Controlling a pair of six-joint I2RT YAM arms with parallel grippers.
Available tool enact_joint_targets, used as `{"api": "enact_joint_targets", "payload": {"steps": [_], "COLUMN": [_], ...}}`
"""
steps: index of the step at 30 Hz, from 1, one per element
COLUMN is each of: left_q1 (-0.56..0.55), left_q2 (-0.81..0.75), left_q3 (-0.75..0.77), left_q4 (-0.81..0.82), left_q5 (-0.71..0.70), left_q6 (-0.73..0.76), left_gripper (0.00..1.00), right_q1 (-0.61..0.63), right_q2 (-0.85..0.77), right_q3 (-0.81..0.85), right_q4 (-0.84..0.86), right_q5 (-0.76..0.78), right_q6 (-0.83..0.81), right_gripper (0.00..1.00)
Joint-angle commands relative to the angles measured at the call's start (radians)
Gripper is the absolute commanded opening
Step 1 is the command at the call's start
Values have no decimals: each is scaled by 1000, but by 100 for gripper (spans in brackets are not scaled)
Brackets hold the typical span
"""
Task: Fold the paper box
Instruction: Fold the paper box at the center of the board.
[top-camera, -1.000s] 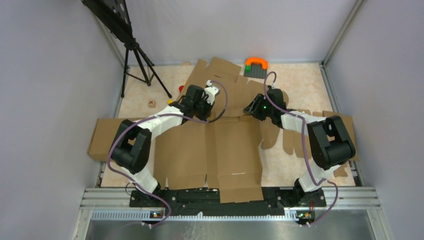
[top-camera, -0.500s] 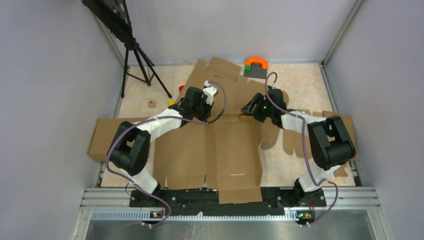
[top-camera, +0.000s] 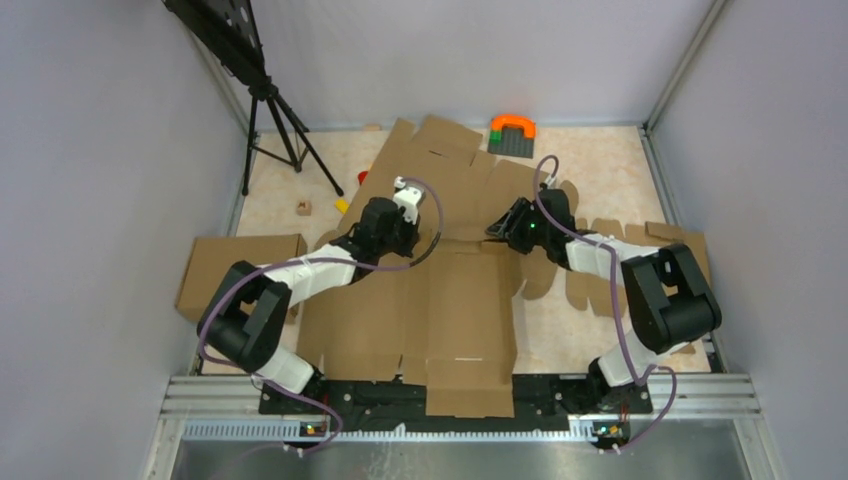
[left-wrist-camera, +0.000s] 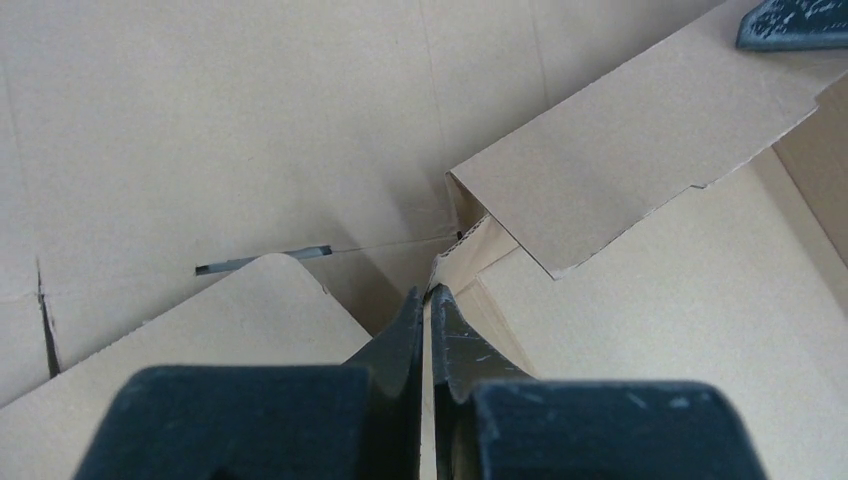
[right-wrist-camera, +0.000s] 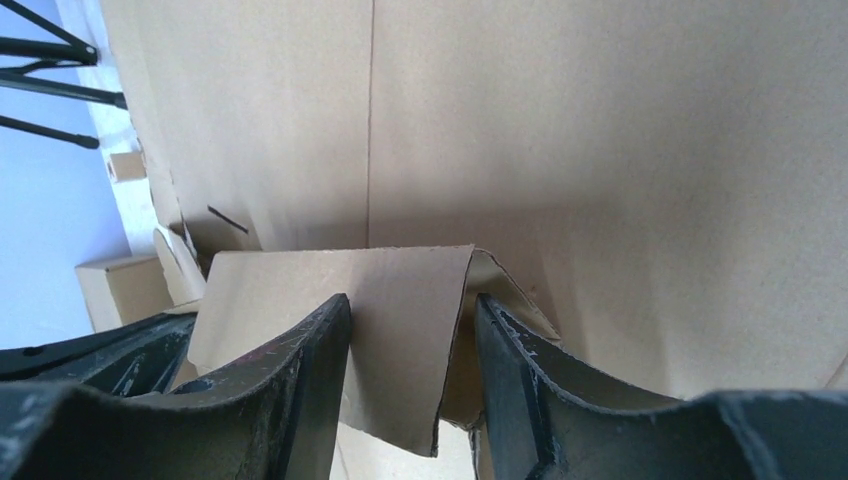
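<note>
The paper box (top-camera: 465, 300), a big brown die-cut sheet, lies across the table's middle with its far panel (top-camera: 440, 160) tilted up. My left gripper (top-camera: 418, 238) is at the left end of the far crease. Seen from the left wrist, the gripper (left-wrist-camera: 427, 292) is shut on a thin upright cardboard edge at a torn corner of the paper box (left-wrist-camera: 620, 160). My right gripper (top-camera: 494, 231) is at the right end of that crease. In the right wrist view the gripper (right-wrist-camera: 412, 300) stands open, its jaws straddling a folded flap (right-wrist-camera: 400, 300) of the sheet.
A plain cardboard slab (top-camera: 235, 270) lies at the left. Tabbed cardboard pieces (top-camera: 600, 260) lie at the right under the right arm. An orange and green block (top-camera: 512, 133) sits at the back. A tripod (top-camera: 270, 110) stands back left, near a small wooden cube (top-camera: 303, 208).
The box has slid toward the near edge and slightly left, and both grippers came nearer with it. The far panel shows more. The right jaws widened, then narrowed around the flap.
</note>
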Motion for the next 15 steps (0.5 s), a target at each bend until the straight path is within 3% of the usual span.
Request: {"api": "enact_joint_targets", "payload": {"steps": [1, 10, 15], "left_q1": [-28, -27, -27], "left_q2": [-75, -48, -43], "left_q3": [-76, -24, 32], "left_q4": [125, 87, 32], "left_q5": [-39, -54, 23], "left_q6": [-62, -59, -52], "left_gripper": [0, 0, 0], "right_q1": [37, 38, 36], "right_q2": [-39, -38, -39], "right_q3": [-9, 30, 48], "right_q4": [9, -31, -62], "right_q5": [9, 3, 4], "right_q6": [5, -22, -23], "right_gripper": [49, 52, 53]}}
